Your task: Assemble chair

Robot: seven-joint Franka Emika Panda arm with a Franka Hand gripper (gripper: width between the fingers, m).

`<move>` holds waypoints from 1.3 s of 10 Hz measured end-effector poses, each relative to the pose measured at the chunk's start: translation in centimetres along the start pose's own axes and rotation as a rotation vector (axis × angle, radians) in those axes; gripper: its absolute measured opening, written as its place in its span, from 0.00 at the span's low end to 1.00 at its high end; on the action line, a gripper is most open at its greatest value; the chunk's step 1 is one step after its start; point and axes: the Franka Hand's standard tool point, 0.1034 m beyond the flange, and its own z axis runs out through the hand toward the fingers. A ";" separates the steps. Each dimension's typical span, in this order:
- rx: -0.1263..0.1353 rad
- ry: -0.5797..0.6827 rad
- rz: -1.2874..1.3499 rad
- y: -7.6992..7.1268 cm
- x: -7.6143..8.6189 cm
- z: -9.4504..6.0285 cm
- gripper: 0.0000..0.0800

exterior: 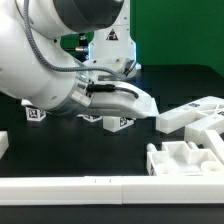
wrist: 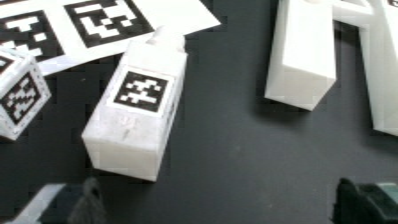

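the gripper (wrist: 217,205) hangs empty, jaws spread wide, above 1 tagged white bar (wrist: 134,115), not yet lined up so its fingers (wrist: 71,205) can straddle it.

The white arm (exterior: 45,60) stretched in from the exterior view's left, bent low, its wrist (exterior: 100,95) angled downward. The gripper (wrist: 217,205) hung with its dark fingertips (wrist: 71,203) spread wide apart, holding nothing.

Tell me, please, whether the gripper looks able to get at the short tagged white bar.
Probably yes: the gripper is open, and nothing covers the tagged bar ahead of it.
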 end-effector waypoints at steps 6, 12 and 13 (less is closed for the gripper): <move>0.081 -0.066 0.106 1.3 -0.4 2.3 0.81; 0.101 -0.108 0.125 2.1 -1.0 2.7 0.81; 0.103 -0.104 0.123 2.2 -1.0 2.4 0.81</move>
